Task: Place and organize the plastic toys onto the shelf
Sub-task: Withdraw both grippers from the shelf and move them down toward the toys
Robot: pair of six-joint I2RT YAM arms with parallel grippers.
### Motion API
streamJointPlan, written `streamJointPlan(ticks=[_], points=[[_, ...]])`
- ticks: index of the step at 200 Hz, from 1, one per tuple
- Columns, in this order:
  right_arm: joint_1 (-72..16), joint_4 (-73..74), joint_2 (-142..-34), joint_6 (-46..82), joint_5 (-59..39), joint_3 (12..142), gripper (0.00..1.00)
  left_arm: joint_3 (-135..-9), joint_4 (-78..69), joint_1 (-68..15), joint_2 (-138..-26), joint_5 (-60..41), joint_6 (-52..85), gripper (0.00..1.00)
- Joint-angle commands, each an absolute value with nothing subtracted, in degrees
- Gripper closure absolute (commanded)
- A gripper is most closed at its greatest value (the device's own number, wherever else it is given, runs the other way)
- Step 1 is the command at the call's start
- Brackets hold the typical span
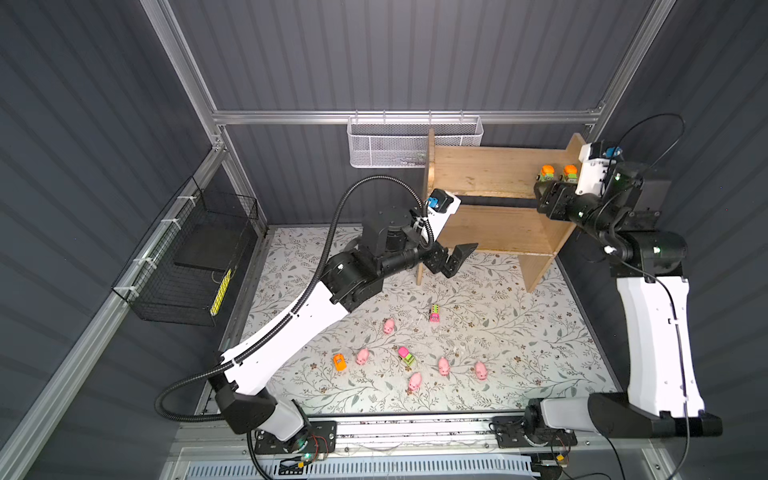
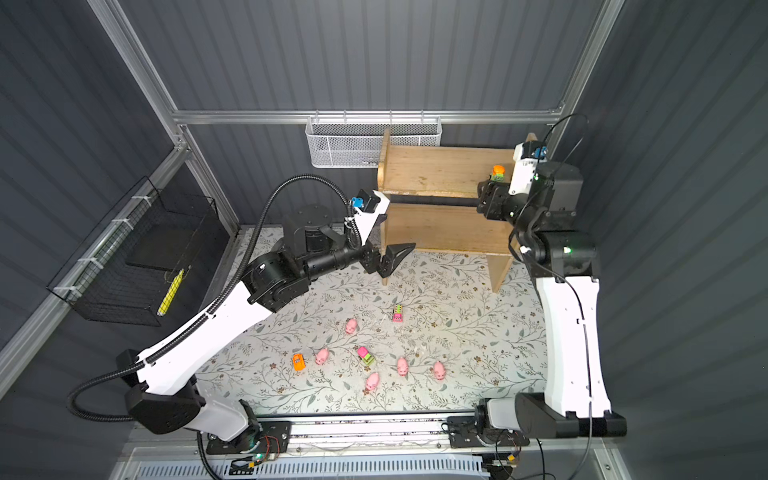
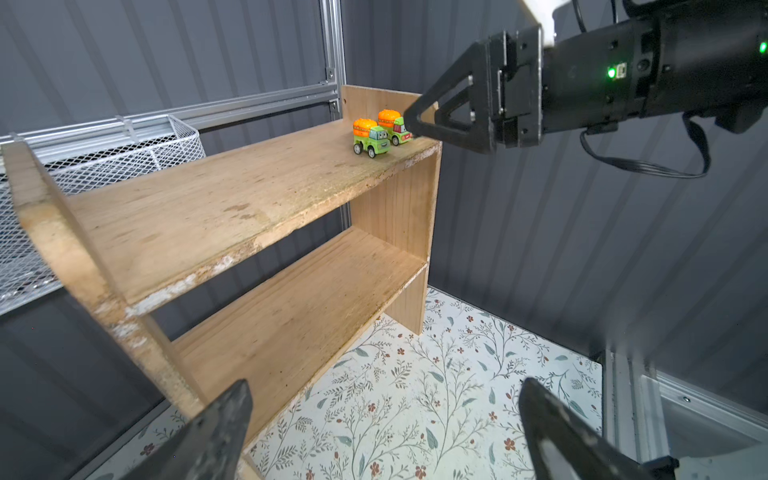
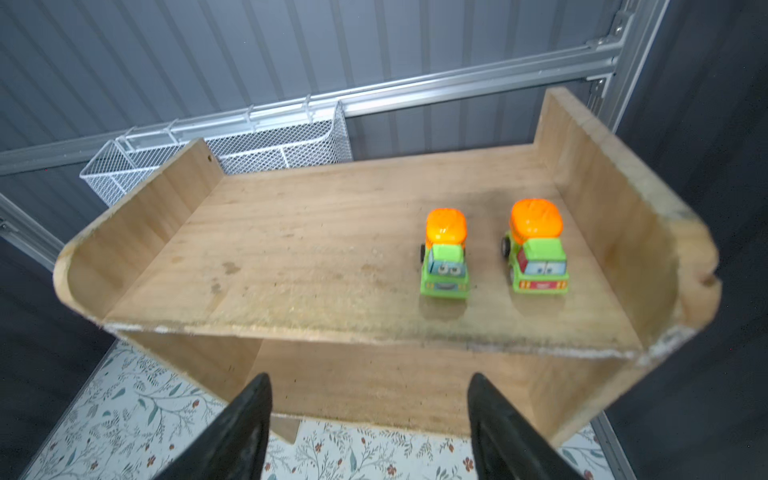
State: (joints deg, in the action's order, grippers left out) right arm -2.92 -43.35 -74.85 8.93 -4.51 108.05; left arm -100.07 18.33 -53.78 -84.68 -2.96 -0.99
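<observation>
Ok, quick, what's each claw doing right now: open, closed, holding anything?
Left claw: open, holding nothing.
Right claw: open, holding nothing.

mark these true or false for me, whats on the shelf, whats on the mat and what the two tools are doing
1. Two green toy trucks with orange tops stand on the top tier of the light wooden shelf. True.
2. The shelf's lower tier holds toys. False: it is bare.
3. Five pink plastic pigs lie on the floral mat. True.
4. The right tool is shut on a truck. False: it is open and empty, in front of the top tier.
5. The left tool is open and holds nothing. True.
</observation>
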Motion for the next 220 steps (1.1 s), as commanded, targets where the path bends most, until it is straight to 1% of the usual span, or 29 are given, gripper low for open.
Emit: streamJointPlan(ticks=[1,30,42,53,76,113,168,182,220], points=[[-5.5,-41.6,-69.7,9.8,-3.1,103.2,0.24,-95.4,18.1,-53.5,-79.2,-1.9,2.1,0.00],[-10.8,-41.7,-64.4,10.7,-2.1,96.1,0.24,-85.7,18.0,-53.5,-72.0,0.2,6.0,0.00],[-12.9,-41.2,-60.6,11.2,-1.3,92.5,0.23,-81.6,18.0,-53.5,-68.9,1.6,8.0,0.00],[-14.7,-40.9,-58.5,11.5,-0.3,89.1,0.23,-75.3,17.7,-53.5,-65.7,3.1,10.3,0.00],[-16.7,-40.1,-54.3,12.3,1.2,82.1,0.23,-66.1,16.6,-53.5,-59.3,4.7,14.2,0.00],[-19.1,-37.5,-47.9,15.6,-1.2,70.6,0.22,-55.2,19.0,-53.6,-51.0,7.6,19.6,0.00],[-25.4,-31.2,-39.6,22.2,-1.2,51.8,0.22,-41.2,18.7,-53.5,-43.1,9.3,26.7,0.00],[-28.0,-29.2,-38.9,23.7,-0.2,46.9,0.22,-37.9,17.8,-53.5,-41.5,9.1,27.5,0.00],[-33.0,-25.3,-38.5,25.8,3.7,39.8,0.22,-31.6,17.3,-53.6,-39.3,8.8,28.3,0.00]])
